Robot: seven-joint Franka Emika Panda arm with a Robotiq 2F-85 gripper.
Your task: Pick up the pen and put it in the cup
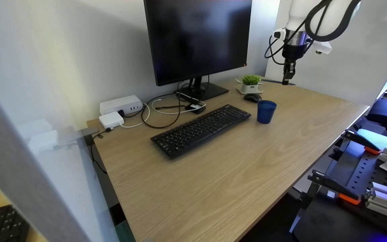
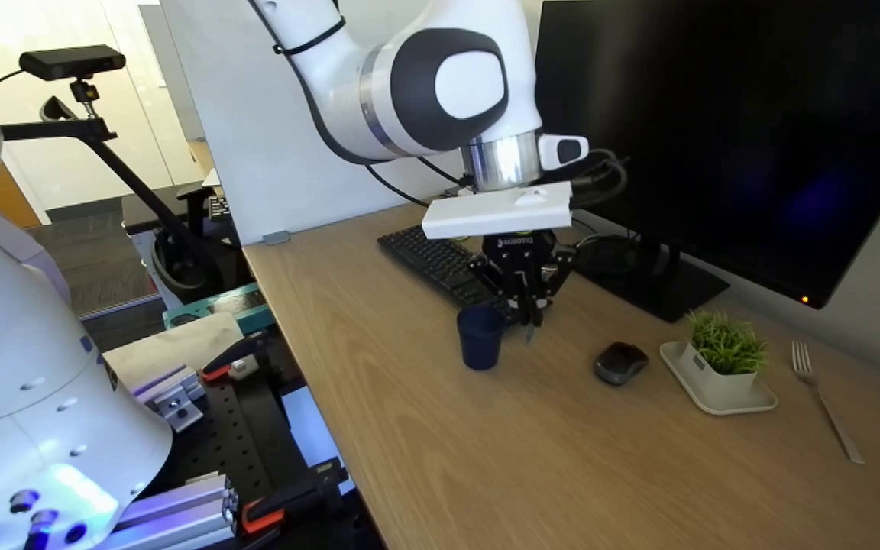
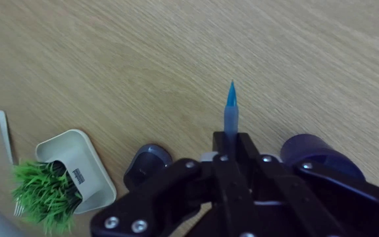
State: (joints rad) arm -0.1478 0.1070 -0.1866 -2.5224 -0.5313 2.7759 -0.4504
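Note:
My gripper (image 3: 231,141) is shut on the pen (image 3: 231,117), whose blue pointed end sticks out past the fingertips. In an exterior view the gripper (image 2: 533,315) hangs above the table with the pen's tip (image 2: 529,334) pointing down. The gripper also shows in an exterior view (image 1: 288,75), high over the table; the pen cannot be made out there. The dark blue cup (image 1: 266,112) stands upright on the table. It also shows in an exterior view (image 2: 480,342) and, right of the jaws and partly hidden by a finger link, in the wrist view (image 3: 308,148).
A black keyboard (image 1: 202,129) lies beside the cup. A black mouse (image 2: 620,363), a plant in a white pot (image 2: 719,367) on a tray and a fork (image 2: 826,405) are on the table. A monitor (image 1: 200,37) stands at the back, with cables (image 1: 180,111) near its base.

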